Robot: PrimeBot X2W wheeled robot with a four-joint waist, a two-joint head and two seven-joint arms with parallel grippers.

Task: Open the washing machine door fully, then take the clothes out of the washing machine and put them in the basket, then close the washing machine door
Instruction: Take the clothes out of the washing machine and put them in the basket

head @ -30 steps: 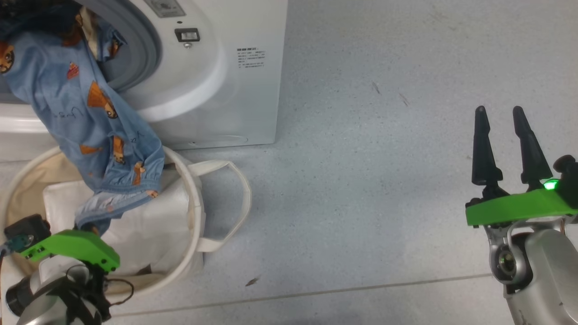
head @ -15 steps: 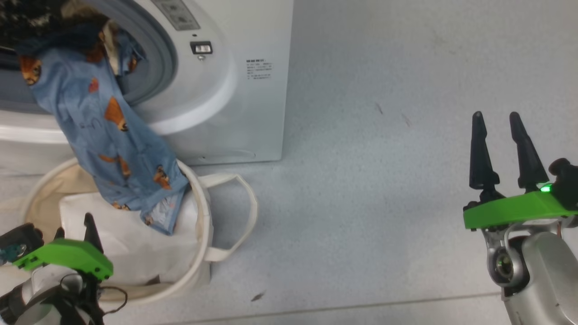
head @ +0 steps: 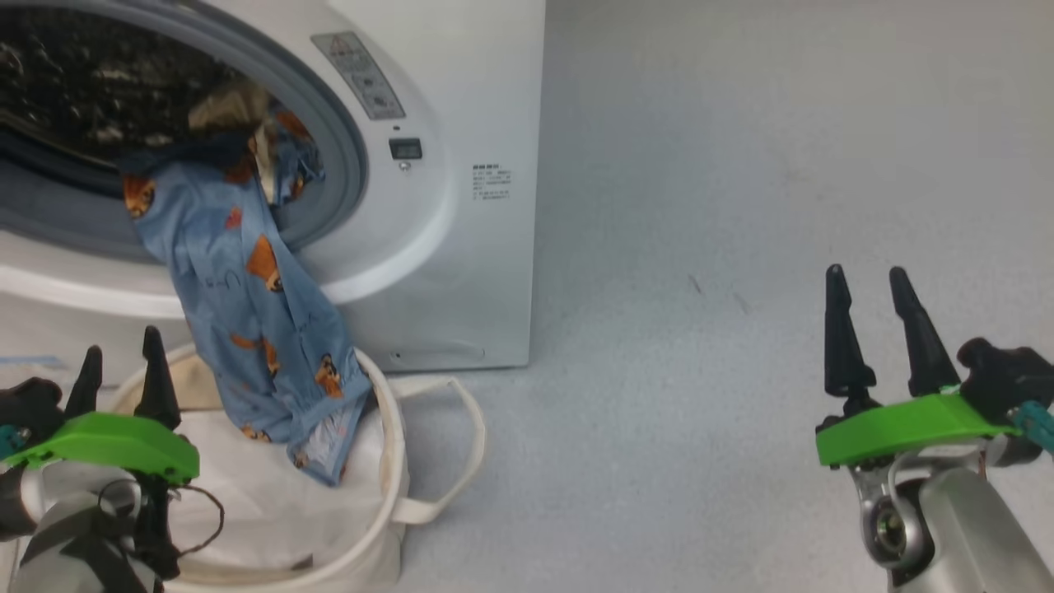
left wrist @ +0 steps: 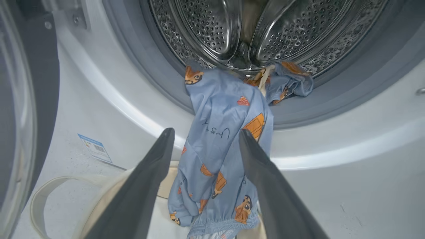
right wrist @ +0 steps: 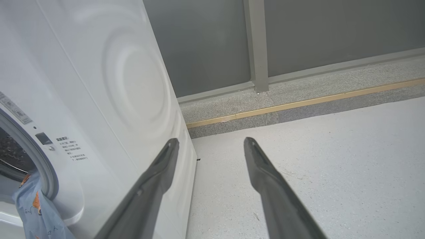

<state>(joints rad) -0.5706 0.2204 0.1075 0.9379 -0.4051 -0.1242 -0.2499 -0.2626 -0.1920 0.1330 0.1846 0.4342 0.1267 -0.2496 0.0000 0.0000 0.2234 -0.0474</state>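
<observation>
Nearest, the left gripper [head: 119, 346] is held just above the near left rim of the basket [head: 396, 424], its two fingers spread apart with nothing between them. The right gripper [head: 866, 273] is held well off to the right over bare floor [head: 700, 395], its fingers likewise parted and empty.

The basket is set on the floor, close against the front of the washing machine [head: 461, 247]. The clothes [head: 247, 329] are draped out of the round opening: a light-blue printed garment is hung over the grey seal and down the white front, and its lower hem is laid inside the basket on the white liner [head: 247, 502]. Its upper end, bunched with a bit of cream fabric, is caught at the lip of the perforated drum [left wrist: 206, 33].

The washing machine door [left wrist: 40, 99] is seen swung open at the left edge of the left wrist view. Beyond the machine, a grey wall [right wrist: 332, 33] is seen.
</observation>
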